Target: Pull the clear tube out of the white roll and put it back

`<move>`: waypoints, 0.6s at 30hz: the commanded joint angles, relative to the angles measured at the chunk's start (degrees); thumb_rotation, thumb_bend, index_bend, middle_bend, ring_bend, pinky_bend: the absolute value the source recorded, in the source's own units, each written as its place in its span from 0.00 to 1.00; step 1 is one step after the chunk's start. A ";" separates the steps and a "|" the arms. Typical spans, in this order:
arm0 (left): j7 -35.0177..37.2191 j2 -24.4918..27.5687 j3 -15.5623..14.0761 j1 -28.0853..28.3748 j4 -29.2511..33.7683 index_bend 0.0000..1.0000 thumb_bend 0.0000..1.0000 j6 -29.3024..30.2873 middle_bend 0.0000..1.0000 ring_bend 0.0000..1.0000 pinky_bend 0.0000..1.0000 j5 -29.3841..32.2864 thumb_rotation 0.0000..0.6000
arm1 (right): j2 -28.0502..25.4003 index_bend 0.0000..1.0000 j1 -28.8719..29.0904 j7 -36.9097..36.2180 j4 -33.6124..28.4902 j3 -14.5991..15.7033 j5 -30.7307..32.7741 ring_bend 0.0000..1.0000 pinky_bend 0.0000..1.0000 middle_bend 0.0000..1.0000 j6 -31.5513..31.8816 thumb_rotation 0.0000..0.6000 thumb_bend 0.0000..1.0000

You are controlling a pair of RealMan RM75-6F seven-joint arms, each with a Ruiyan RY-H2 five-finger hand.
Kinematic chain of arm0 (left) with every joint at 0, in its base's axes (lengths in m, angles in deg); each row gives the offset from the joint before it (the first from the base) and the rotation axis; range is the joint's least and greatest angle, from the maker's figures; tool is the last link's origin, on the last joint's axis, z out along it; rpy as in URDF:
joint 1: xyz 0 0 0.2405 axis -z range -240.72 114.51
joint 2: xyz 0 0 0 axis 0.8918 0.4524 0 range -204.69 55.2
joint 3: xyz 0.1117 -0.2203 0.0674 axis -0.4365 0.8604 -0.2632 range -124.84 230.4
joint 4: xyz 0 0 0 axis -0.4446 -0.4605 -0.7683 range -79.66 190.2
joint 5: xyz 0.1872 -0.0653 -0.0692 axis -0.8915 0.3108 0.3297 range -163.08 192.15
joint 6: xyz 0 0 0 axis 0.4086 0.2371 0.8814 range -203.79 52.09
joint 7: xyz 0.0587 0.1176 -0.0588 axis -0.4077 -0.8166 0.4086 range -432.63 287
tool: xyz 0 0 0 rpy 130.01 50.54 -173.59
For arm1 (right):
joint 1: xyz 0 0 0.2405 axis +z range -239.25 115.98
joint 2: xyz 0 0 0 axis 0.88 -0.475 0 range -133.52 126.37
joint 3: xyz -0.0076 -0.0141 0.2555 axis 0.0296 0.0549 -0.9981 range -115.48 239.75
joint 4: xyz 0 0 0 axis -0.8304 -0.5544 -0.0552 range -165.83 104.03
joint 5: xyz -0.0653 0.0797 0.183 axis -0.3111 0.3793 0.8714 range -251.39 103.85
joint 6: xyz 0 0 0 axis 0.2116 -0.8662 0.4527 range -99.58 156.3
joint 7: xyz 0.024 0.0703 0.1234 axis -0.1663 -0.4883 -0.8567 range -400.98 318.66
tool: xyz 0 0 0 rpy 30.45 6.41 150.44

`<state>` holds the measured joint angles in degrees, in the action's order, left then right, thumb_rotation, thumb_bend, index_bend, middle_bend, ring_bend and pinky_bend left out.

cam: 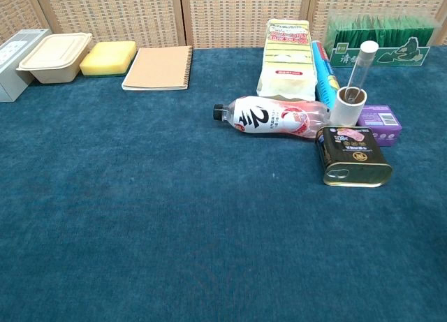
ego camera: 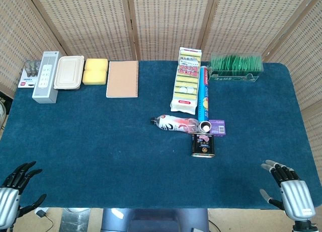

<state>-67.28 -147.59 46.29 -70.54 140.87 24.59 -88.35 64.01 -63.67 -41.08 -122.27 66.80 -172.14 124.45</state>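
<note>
- My left hand (ego camera: 15, 191) hangs at the near left corner of the blue table (ego camera: 100, 151), fingers spread apart and holding nothing.
- My right hand (ego camera: 289, 189) sits at the near right corner, palm side down, fingers fanned apart and holding nothing as well.
- Both hands are well apart from the cluster of things right of the table's middle; only the head view shows them.
- The white roll (cam: 347, 107) stands upright in that cluster, its open end facing up, just beside a purple box (cam: 380, 116) on its right.
- The clear tube (cam: 360, 69) is in the roll, its long axis close to vertical and leaning slightly to the right in the chest view; its white-capped end (cam: 369, 47) points up and away from me, well above the roll's rim.
- From the head view the roll and tube show nearly end-on, as a small white ring (ego camera: 205, 125).
- A dark tin can (cam: 353, 156) lies just in front of the roll, on my side of it.
- A plastic bottle (cam: 276, 116) with a red and white label lies on its side left of the roll, its black cap pointing left.
- Behind the roll lie a blue tube-shaped pack (ego camera: 203, 93) and a yellow packet (ego camera: 187, 81), both with their long axes running away from me.
- Along the far edge: a green box (ego camera: 236, 66), a brown spiral notebook (ego camera: 122, 79), a yellow sponge (ego camera: 95, 71), a beige lidded container (ego camera: 69, 72) and a grey box (ego camera: 46, 76).
</note>
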 commanded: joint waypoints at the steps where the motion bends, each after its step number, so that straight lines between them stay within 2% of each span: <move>1: -1.08 0.18 -0.41 0.43 0.30 0.24 0.18 -0.91 0.15 0.12 0.22 -0.58 1.00 | -0.01 0.26 -0.01 -0.01 -0.02 -0.08 -0.04 0.25 0.27 0.24 -0.17 1.00 0.25; 11: -3.19 0.18 -0.87 0.67 1.56 0.24 0.18 -1.14 0.15 0.12 0.22 -1.81 1.00 | -0.11 0.26 0.29 -0.78 -0.33 -0.59 -0.05 0.25 0.28 0.24 -1.01 1.00 0.25; 18: -2.27 -0.83 -1.27 0.91 0.92 0.23 0.18 -1.58 0.15 0.12 0.22 -2.19 1.00 | 1.38 0.26 2.73 -2.74 -1.65 -2.83 1.77 0.28 0.30 0.26 -4.23 1.00 0.25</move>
<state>-69.80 -148.21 45.17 -69.73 142.00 23.07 -90.31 64.80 -61.84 -43.06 -123.61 64.83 -171.40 121.47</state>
